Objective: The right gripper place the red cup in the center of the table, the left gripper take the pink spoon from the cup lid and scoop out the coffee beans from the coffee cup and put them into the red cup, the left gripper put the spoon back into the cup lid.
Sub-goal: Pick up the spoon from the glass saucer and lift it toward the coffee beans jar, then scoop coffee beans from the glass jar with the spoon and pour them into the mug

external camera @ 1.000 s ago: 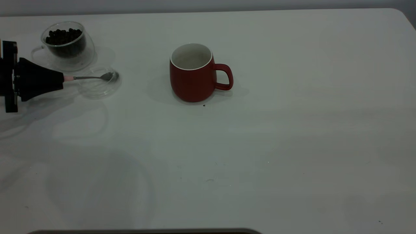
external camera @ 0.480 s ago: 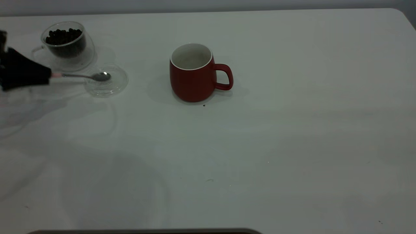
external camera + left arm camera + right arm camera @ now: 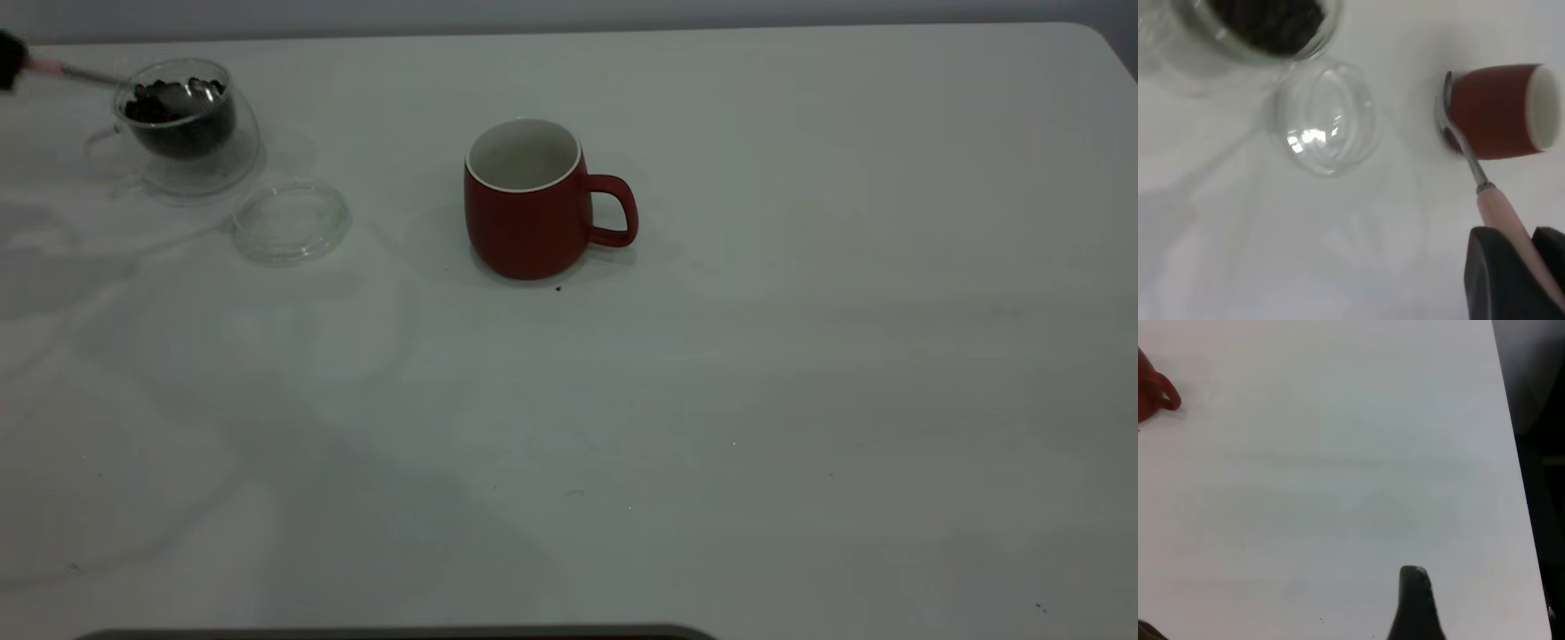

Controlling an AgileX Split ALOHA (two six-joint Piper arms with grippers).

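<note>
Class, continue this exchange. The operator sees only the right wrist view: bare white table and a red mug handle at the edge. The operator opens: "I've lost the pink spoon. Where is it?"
Observer: The pink spoon is in the air, clear of the coffee cup, at the exterior view's upper left.
Operator: What holds it?
Observer: The left gripper, shut on the pink handle.
Operator: Is anything on the cup lid?
Observer: No. The cup lid lies bare on the table, between the coffee cup and the red cup.
</note>
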